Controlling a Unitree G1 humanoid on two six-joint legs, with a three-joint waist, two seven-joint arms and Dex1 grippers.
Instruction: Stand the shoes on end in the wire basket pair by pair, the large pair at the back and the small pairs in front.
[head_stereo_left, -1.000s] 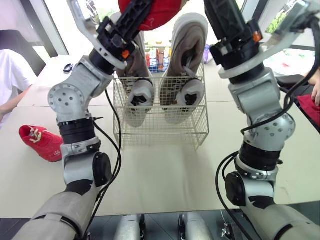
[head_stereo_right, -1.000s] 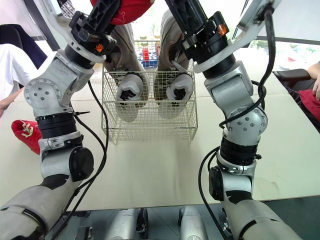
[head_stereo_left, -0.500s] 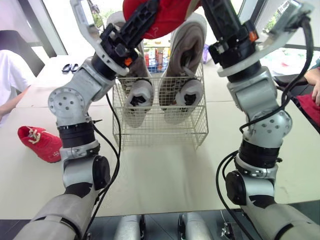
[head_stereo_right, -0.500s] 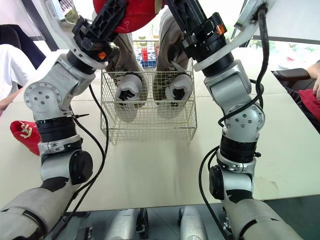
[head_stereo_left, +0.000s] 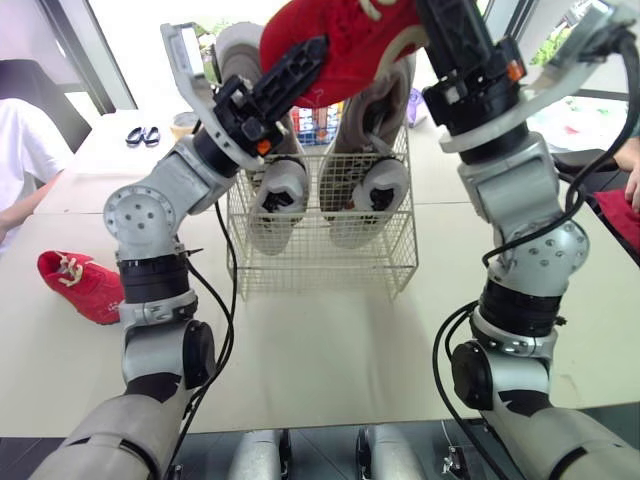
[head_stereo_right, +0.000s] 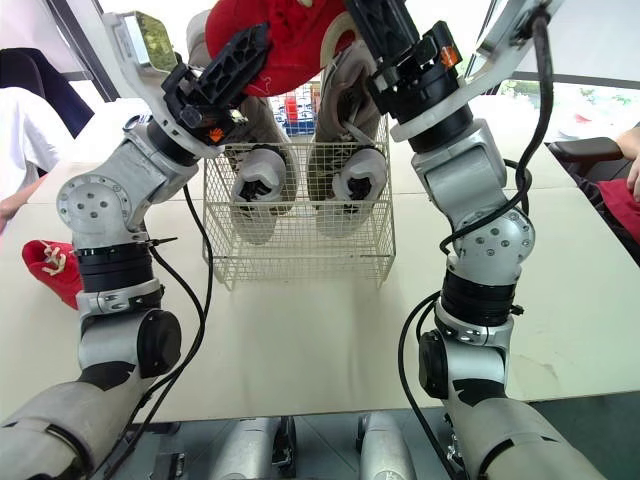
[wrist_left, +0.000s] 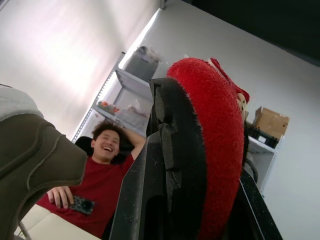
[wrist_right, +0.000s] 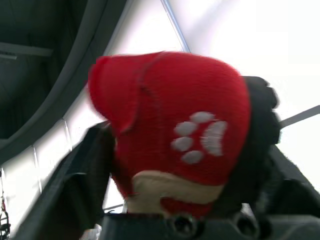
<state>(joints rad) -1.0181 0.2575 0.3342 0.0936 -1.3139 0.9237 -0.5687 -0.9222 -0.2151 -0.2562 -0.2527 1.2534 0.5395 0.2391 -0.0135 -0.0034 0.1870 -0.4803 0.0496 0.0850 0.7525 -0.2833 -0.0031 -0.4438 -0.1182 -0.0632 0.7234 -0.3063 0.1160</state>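
Observation:
A red shoe (head_stereo_left: 340, 45) with a white paw print hangs in the air above the wire basket (head_stereo_left: 320, 255). My left gripper (head_stereo_left: 305, 65) is shut on it from the left, and my right gripper (wrist_right: 185, 150) is closing on it from the right. In the basket the large grey pair stands on end, left shoe (head_stereo_left: 275, 195) beside right shoe (head_stereo_left: 370, 190), against the back wall. The front of the basket is bare wire. A second red shoe (head_stereo_left: 85, 285) lies on the table at the far left.
A person in white (head_stereo_left: 25, 150) sits at the left table edge, and a hand (head_stereo_left: 632, 180) and red cloth (head_stereo_left: 620, 215) are at the right. Bottles (head_stereo_left: 318, 115) stand behind the basket. A person in a red shirt (wrist_left: 100, 185) sits farther back.
The red shoe has come down and tipped over the basket between both grippers. My left forearm has swung toward the right. The grey pair and the basket have not moved.

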